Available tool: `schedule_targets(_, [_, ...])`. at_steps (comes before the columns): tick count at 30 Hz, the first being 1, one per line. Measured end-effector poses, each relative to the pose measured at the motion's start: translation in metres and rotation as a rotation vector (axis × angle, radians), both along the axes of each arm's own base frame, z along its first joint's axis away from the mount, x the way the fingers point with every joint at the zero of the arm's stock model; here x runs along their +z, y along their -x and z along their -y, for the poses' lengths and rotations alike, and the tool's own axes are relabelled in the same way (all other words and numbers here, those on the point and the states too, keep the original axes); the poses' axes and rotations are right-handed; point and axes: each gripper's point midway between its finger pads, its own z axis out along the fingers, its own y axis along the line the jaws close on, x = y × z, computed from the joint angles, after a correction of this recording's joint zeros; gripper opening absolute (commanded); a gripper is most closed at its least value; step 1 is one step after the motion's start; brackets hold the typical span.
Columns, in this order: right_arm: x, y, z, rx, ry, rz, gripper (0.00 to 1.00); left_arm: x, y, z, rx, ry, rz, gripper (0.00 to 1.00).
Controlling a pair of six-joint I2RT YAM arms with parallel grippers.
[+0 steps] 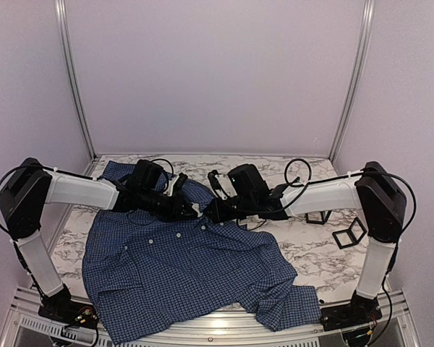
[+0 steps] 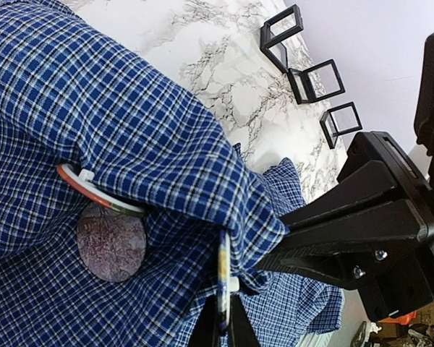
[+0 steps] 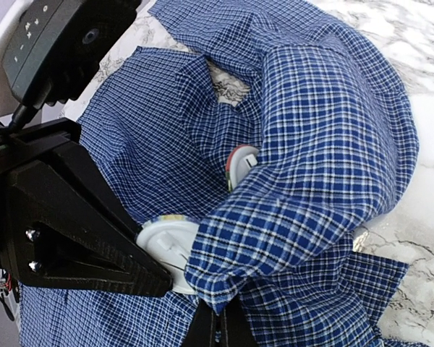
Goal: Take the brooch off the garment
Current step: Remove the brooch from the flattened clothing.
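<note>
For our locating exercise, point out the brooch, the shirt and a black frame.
brooch [image 2: 94, 192]: left wrist view, its orange rim.
checked shirt [image 1: 181, 267]: top external view, front panel.
black frame [image 2: 296, 85]: left wrist view, left bar.

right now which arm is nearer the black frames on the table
Right. The right arm passes right beside the black frames; the left arm is far across the shirt.

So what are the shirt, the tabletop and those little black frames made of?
The shirt looks like thin woven cotton, matte: a fine blue check that folds softly. The tabletop looks like marble, white with grey veins, though it may be a printed laminate. The little black frames look like matte rigid plastic, thin-barred and hollow; metal is possible.
</note>
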Motion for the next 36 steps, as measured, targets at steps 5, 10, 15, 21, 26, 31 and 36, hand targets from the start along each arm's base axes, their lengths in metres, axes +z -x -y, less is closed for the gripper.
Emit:
schedule_targets(5, [0.003, -0.002, -0.001, 0.001, 0.001, 0.009, 0.02, 0.003, -0.001, 0.002, 0.003, -0.019, 0.007, 0.00])
schedule_targets(10, [0.002, -0.001, -0.001, 0.005, 0.004, 0.011, 0.03, -0.001, 0.001, 0.002, 0.003, -0.044, -0.005, 0.00])
schedule_targets(15, [0.002, 0.000, -0.002, 0.010, 0.004, 0.013, 0.04, -0.006, 0.000, 0.001, 0.007, -0.071, -0.014, 0.00])
schedule_targets(21, [0.004, 0.000, -0.003, 0.015, -0.002, 0.018, 0.04, -0.016, -0.001, 0.000, 0.014, -0.122, -0.025, 0.00])
schedule_targets(26, [0.005, -0.001, -0.003, 0.015, -0.006, 0.022, 0.05, -0.020, 0.000, -0.002, 0.018, -0.151, -0.032, 0.00])
schedule_targets(31, [0.005, -0.001, -0.003, 0.015, -0.007, 0.022, 0.06, -0.025, 0.000, -0.007, 0.033, -0.182, -0.039, 0.00])
schedule_targets(36, [0.006, -0.001, -0.004, 0.015, -0.011, 0.023, 0.06, -0.017, 0.001, -0.011, 0.046, -0.193, -0.026, 0.00])
